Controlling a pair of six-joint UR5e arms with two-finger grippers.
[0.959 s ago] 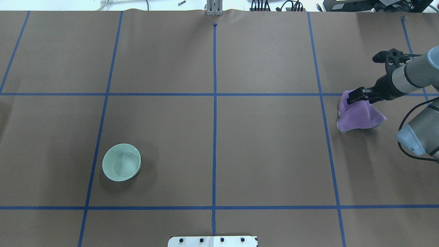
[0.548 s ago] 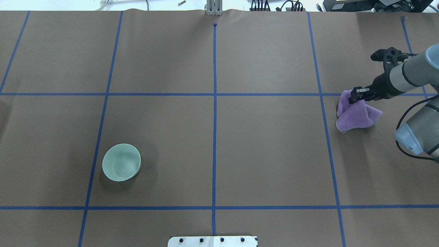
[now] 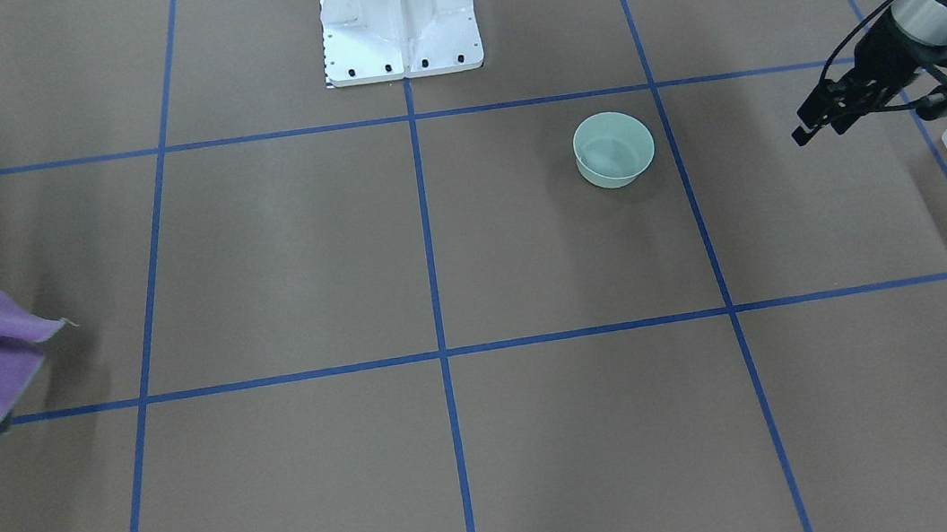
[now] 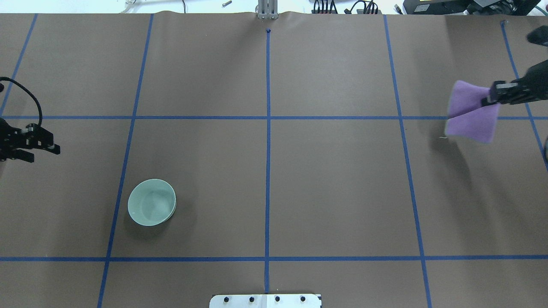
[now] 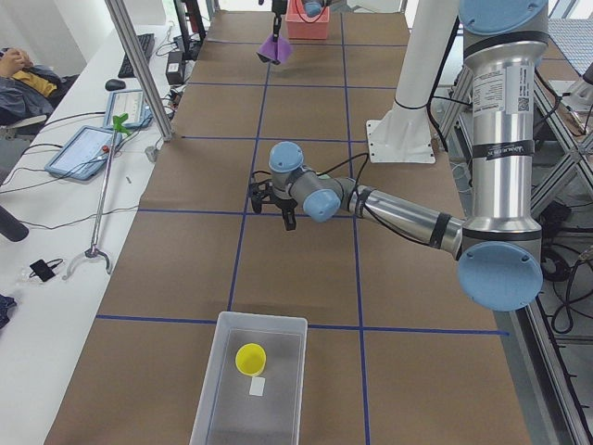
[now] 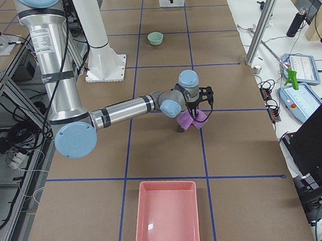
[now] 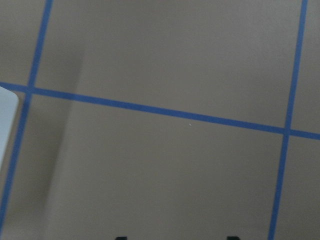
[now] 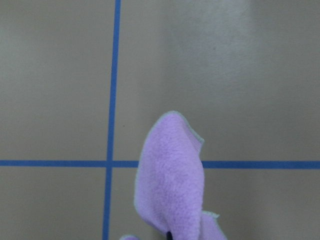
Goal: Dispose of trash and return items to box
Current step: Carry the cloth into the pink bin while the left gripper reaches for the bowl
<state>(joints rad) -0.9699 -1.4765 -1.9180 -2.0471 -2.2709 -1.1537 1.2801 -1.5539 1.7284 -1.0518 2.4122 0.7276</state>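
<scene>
Now the right tool (image 4: 489, 101), pinching the purple cloth (image 4: 471, 116), has lifted it; the left tool (image 4: 43, 153) enters, spread.

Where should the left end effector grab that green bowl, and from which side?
Pinch the rim of the bowl from straight above, one finger inside, one outside: it sits upright, mouth up and empty. The left end effector is open.

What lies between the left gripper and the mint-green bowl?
Nothing but bare table paper crossed by one blue tape line, seen overhead between the open left gripper and the bowl.
</scene>
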